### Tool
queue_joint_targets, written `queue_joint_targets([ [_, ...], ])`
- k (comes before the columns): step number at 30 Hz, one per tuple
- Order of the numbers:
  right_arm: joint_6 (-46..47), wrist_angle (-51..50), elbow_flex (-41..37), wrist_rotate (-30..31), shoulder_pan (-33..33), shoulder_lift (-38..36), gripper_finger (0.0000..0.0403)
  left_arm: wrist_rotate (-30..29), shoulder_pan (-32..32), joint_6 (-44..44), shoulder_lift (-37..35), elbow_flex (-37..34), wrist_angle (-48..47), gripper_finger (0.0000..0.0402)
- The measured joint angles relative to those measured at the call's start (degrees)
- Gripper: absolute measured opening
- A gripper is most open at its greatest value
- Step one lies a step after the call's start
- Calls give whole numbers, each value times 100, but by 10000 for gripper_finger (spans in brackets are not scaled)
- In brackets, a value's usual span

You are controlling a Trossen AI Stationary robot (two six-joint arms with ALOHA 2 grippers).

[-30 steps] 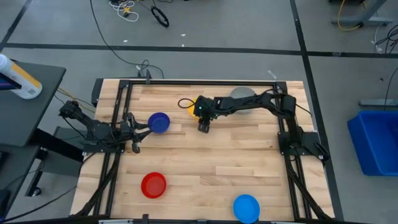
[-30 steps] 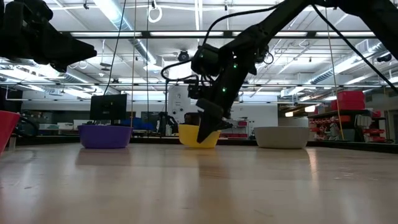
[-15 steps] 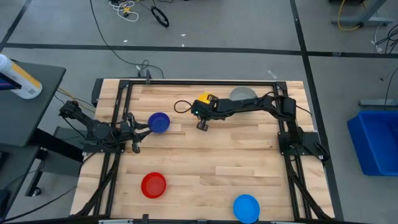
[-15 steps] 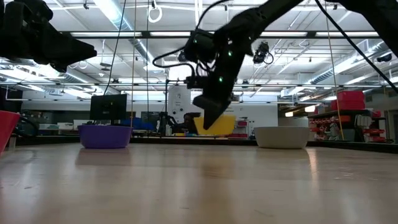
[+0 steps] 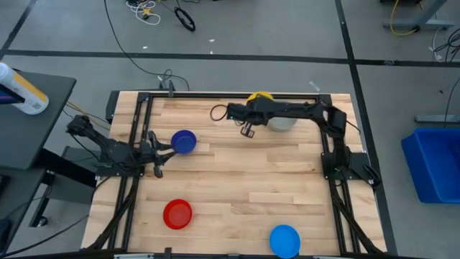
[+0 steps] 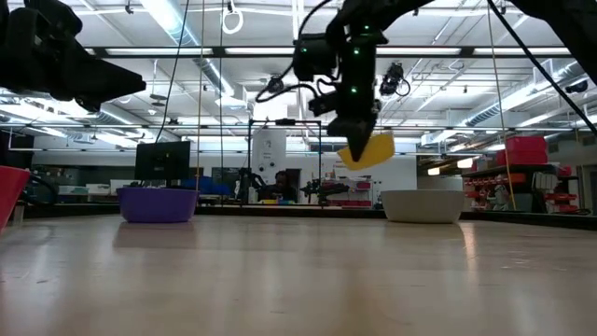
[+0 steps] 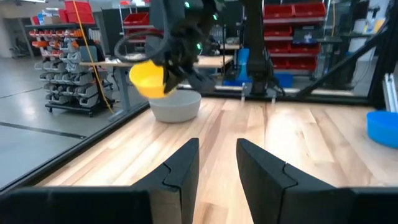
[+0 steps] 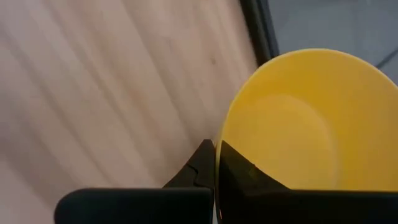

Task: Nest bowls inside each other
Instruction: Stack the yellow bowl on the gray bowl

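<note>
My right gripper (image 8: 214, 163) is shut on the yellow bowl (image 6: 369, 149), which hangs tilted above the table near its far edge, just left of the grey bowl (image 6: 422, 205). The grey bowl rests on its base, partly under my right arm in the high view. The dark blue bowl (image 5: 184, 141) sits right in front of my open left gripper (image 7: 217, 163) at the table's left. The red bowl (image 5: 177, 214) and the light blue bowl (image 5: 284, 239) stand near the front edge. My right gripper pinches the yellow bowl's rim (image 8: 219, 144), one finger inside the bowl and one outside its wall. The fingers slant down from above. The bowl is lifted clear of the table and tilted.
A black frame (image 5: 215, 95) runs along the table's far, left and right sides. A black cable loop (image 5: 215, 113) sticks out from my right arm's wrist. Bare wood lies in the table's middle, between the bowls.
My right gripper has risen with the yellow bowl and gone toward the table's far edge and right, toward the grey bowl. Its wrist has tipped. The bowl, which stood on the table, is now lifted clear and tilted.
</note>
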Motion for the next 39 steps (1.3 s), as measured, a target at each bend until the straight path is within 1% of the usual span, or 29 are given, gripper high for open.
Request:
queue_joint_targets([
  [5, 57, 339, -751, -401, -235, -578, 1, -29, 0, -156, 299, 0, 6, 116],
  [10, 233, 1042, -1991, -610, -624, -1320, 1, -144, 0, -279, 340, 0, 36, 116],
  [12, 326, 1351, -2539, -825, -775, -1573, 1, -114, 0, -282, 324, 0, 69, 116],
  [16, 403, 2403, -3441, -1625, -952, -1963, 1, -114, 0, -284, 326, -2, 93, 116],
  [18, 408, 2697, -3656, -1873, -951, -2007, 1, -113, 0, -284, 326, -4, 107, 116],
  [22, 446, 2736, -3737, -1953, -933, -1995, 7, -114, 0, -331, 327, -4, 111, 116],
  [25, 475, 2766, -3739, -1915, -935, -1993, 38, -112, 0, -391, 327, -4, 111, 116],
  [29, 526, 2772, -3739, -1904, -1009, -1991, 107, -114, 0, -395, 327, -4, 112, 116],
  [33, 586, 2781, -3739, -1649, -1077, -1989, 174, -123, 0, -395, 327, -4, 114, 116],
  [35, 592, 2830, -3739, -1326, -1074, -1989, 197, -147, 0, -394, 327, -4, 114, 116],
  [37, 588, 2776, -3701, -1045, -1070, -1988, 211, -193, 0, -389, 327, -4, 114, 116],
  [39, 575, 2772, -3614, -962, -1076, -1987, 218, -251, 0, -389, 327, -4, 112, 116],
])
